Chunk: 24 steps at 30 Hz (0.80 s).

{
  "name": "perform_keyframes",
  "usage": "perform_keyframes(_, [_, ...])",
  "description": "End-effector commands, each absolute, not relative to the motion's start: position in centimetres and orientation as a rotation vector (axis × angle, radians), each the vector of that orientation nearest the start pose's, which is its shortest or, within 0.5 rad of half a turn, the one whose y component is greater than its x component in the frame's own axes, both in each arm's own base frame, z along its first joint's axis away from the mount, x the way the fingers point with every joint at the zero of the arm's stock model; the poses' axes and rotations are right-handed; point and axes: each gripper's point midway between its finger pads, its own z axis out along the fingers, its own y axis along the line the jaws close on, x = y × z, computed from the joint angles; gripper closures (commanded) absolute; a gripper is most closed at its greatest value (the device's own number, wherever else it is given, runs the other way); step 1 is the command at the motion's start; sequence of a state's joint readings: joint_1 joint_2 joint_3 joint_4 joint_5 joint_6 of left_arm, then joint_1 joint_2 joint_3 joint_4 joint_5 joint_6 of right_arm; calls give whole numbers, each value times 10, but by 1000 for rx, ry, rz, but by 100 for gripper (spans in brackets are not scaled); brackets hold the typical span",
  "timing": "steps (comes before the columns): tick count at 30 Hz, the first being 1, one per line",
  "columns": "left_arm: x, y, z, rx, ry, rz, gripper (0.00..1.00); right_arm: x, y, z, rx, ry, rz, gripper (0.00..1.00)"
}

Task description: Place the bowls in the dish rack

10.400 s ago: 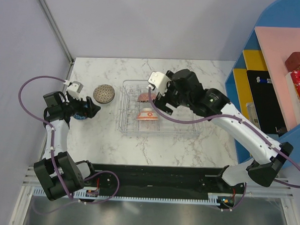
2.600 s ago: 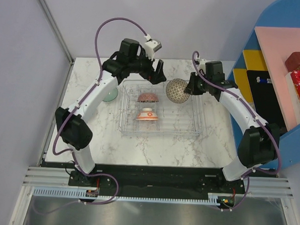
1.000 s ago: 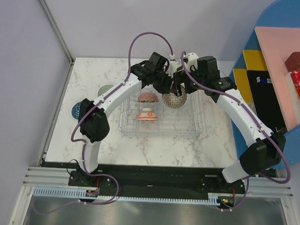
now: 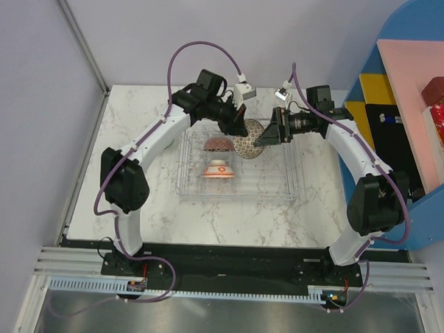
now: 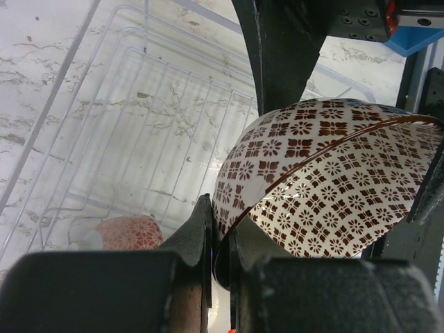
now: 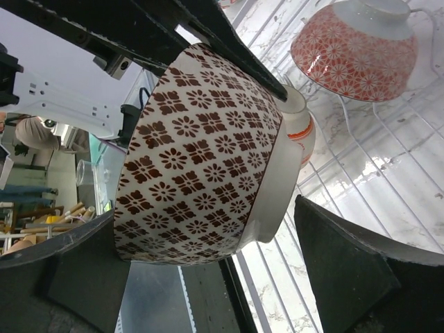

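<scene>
The beige lattice bowl (image 4: 247, 142) hangs tilted on edge above the clear dish rack (image 4: 273, 185). My left gripper (image 4: 238, 128) is shut on its rim, one finger inside and one outside, as the left wrist view shows on the bowl (image 5: 326, 187) and gripper (image 5: 220, 243). My right gripper (image 4: 266, 133) stands open with its fingers either side of the bowl (image 6: 201, 159); the finger (image 6: 347, 270) by the bowl's foot is apart from it. A red-patterned bowl (image 4: 218, 143) and an orange-and-white bowl (image 4: 217, 169) stand on edge in the rack.
The marble table (image 4: 132, 207) carries the rack near its middle. A blue shelf unit (image 4: 409, 108) with boxes stands against the right edge. A grey wall closes off the left side. Both arms arch over the rack's far half.
The right gripper has opened fully and drawn back a little to the right. The left arm has shifted left, and the lattice bowl now hangs from the left gripper alone.
</scene>
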<state>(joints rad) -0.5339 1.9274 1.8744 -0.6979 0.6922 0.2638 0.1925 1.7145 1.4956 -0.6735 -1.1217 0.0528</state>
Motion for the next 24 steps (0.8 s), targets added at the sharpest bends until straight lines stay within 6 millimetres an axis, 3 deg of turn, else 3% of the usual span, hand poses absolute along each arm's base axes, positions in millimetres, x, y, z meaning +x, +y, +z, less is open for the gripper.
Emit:
perform_keyframes(1, [346, -356, 282, 1279, 1712, -1095, 98, 339, 225, 242, -693, 2110, 1459, 2])
perform_keyframes(24, [350, -351, 267, 1262, 1768, -1047, 98, 339, 209, 263, -645, 2042, 1588, 2])
